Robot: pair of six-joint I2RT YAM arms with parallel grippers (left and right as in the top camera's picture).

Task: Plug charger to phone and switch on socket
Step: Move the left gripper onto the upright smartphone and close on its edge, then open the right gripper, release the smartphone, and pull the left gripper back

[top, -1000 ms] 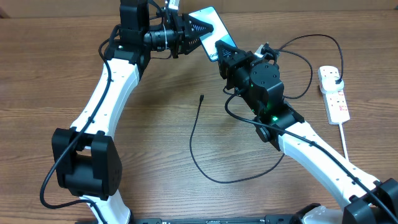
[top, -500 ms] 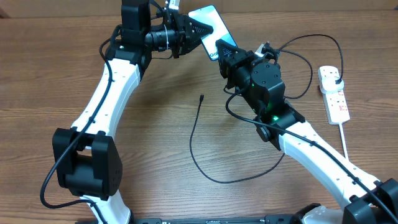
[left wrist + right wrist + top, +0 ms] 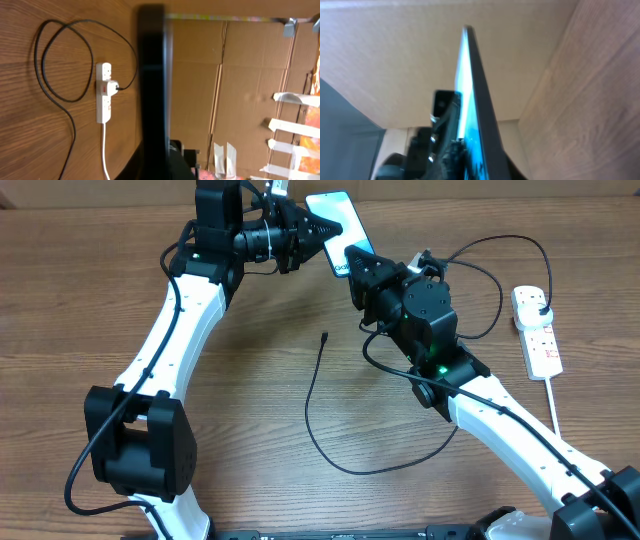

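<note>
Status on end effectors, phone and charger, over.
Left end effector shut on phone. Right end effector at phone's lower end, grip unclear. Charger tip lying on table, not in phone.

Charger tip [image 3: 325, 338] lying on table [image 3: 90, 320] in front of phone [image 3: 331, 208]; socket [image 3: 538, 332] lying well to phone's right.

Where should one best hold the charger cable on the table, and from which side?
Just behind the connector tip of the charger, from straight above, closing across it: that end lies flat, straight and free on the table.
</note>
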